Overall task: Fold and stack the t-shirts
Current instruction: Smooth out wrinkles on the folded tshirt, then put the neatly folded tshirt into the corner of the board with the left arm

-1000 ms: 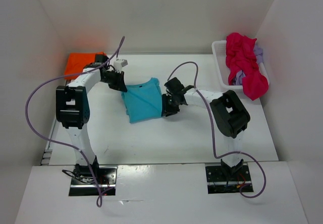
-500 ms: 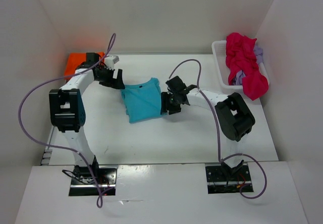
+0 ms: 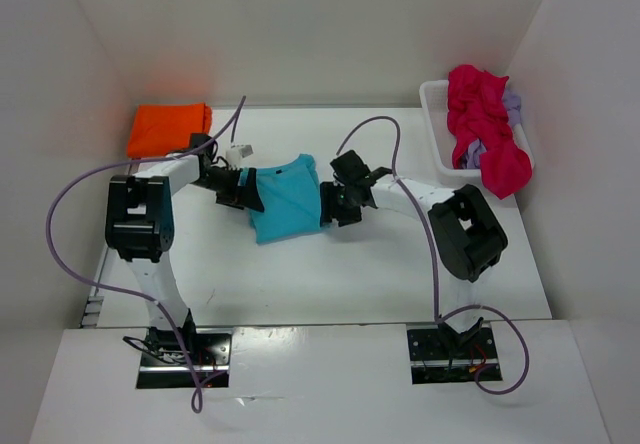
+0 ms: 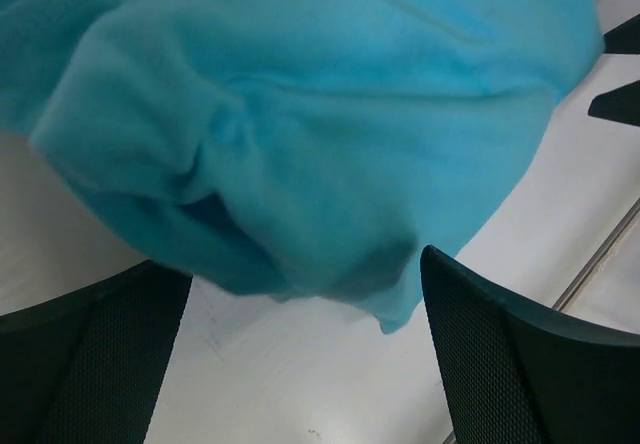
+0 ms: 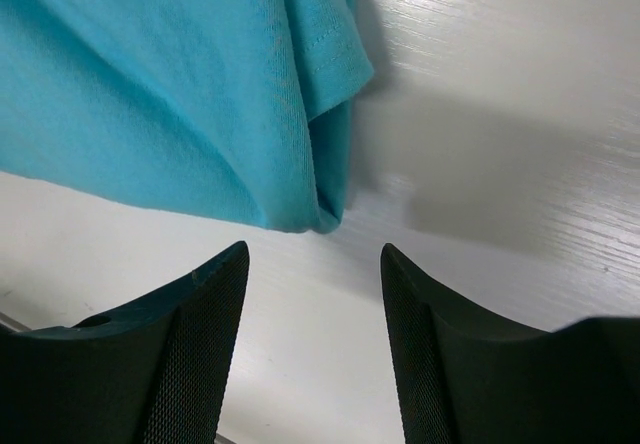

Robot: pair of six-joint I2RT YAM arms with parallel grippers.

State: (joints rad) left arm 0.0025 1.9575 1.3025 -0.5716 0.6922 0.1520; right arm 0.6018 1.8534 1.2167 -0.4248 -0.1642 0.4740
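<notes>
Plain white bench point(image 3: 330, 274), white walls all round. Mid-bench between the arms, turquoise shirt point(image 3: 285, 199), lying flat in a rough folded pad. Back left corner, orange shirt point(image 3: 170, 129), looks folded already. Over on the right, mesh basket point(image 3: 432, 114) with the magenta shirt point(image 3: 485, 134) spilling over the rim and the lavender shirt point(image 3: 512, 104) peeking out behind.

At the turquoise's left edge, left claw point(image 3: 248, 189) spread wide, gripping nothing. Just beside the right edge, near a hemmed corner, right claw point(image 3: 330, 207) parted too, also empty.

Guessing light, floppy knit with zero stiffness, so sags wherever unsupported. Probably best to pinch through the doubled edges or hemmed corners, both sides together, low against the bench.
</notes>
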